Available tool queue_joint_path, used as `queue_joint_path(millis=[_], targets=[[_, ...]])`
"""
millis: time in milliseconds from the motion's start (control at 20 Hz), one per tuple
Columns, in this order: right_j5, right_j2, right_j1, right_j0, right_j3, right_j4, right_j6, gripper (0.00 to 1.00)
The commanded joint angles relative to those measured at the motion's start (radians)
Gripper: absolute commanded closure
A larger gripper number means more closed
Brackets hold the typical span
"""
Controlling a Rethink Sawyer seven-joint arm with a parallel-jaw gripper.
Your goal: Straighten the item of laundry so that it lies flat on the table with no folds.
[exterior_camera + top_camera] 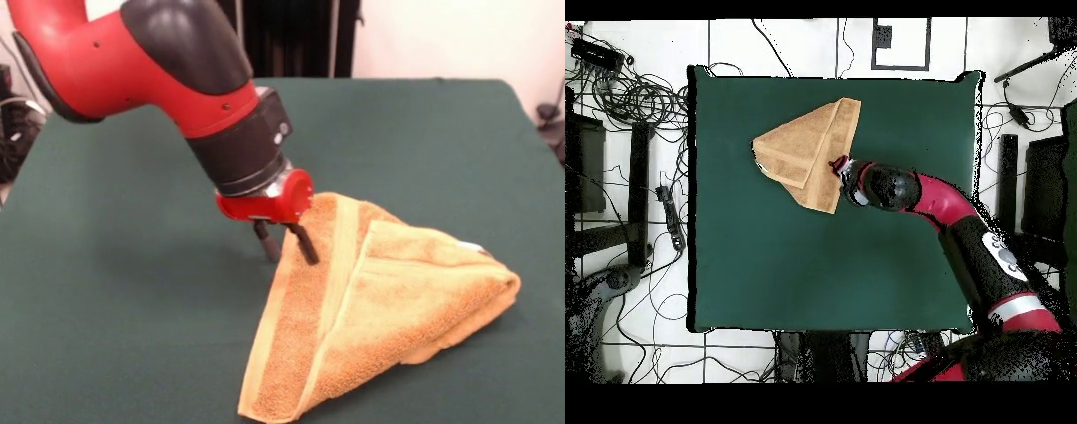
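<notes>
The golden-orange towel point(388, 300) lies on the dark green table point(115, 291), folded over itself into a rough triangle, with a paler woven band running along its left flap and a small white tag point(474, 247) at its right edge. In the overhead view the towel point(805, 148) sits in the table's point(785, 260) upper middle. My gripper point(287, 249) is low over the table at the towel's upper left corner. Its two dark fingers point(268, 242) stand apart, and the right one touches the towel's edge. It holds nothing. In the overhead view the gripper point(837, 166) is at the towel's right edge.
The red and black arm point(965, 215) reaches in across the table's right side in the overhead view. Cables point(635, 95) and dark stands point(637, 180) lie on the floor round the table. The towel's lower corner is near the table's front edge point(265, 420).
</notes>
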Motion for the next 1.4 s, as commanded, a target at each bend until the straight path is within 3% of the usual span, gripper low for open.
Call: queue_joint_path(millis=[50, 250, 600, 1150, 1200, 1400], targets=[[0.132, -0.027, 0.035, 0.131, -0.010, -0.058, -0.131, 0.00], [0.147, -0.186, -0.028, 0.268, -0.068, -0.124, -0.024, 0.00], [0.217, -0.448, -0.046, 0.445, -0.199, -0.226, 0.101, 0.00], [0.162, -0.437, -0.011, 0.411, -0.215, -0.145, 0.048, 0.00], [0.151, -0.436, -0.008, 0.408, -0.214, -0.136, 0.055, 1.00], [0.131, -0.398, -0.010, 0.381, -0.189, -0.106, 0.039, 1.00]])
